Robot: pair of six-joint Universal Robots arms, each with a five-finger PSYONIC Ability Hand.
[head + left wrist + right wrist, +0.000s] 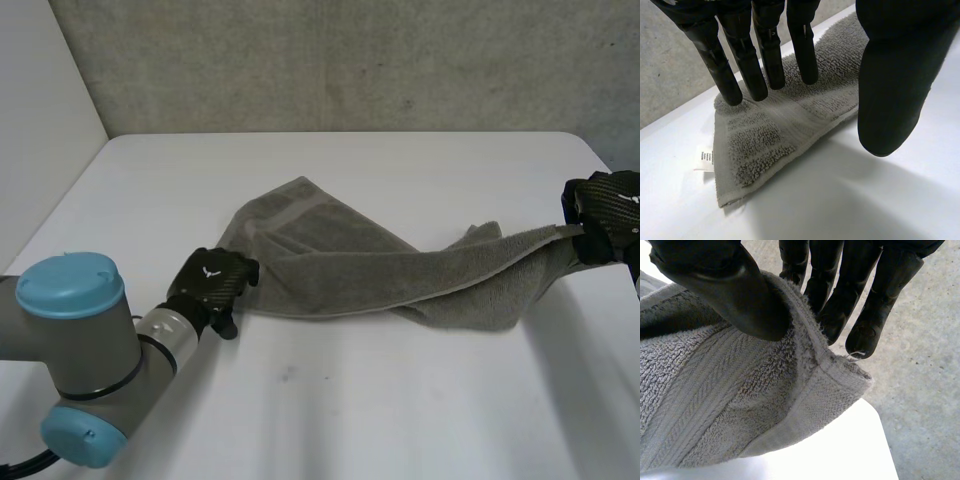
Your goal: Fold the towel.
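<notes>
left hand [212, 283] low on the towel [370, 265] at its left end, fingers [767, 60] straight, tips on cloth, thumb clear, gripping nothing | right hand [600, 225] raised at table's right edge, pinching the opposite corner between thumb and fingers | left wrist view: white label [704, 159] at towel corner | white table [350, 400], grey concrete wall [350, 60]

Heads up, the right robot hand [605, 215] is partly cut off at the frame edge, and the towel [370, 270] corner disappears inside its pinch. The left robot hand [212, 283] covers the towel edge under it. The tag [704, 159] beside the towel's other corner has print too tiny to read.
</notes>
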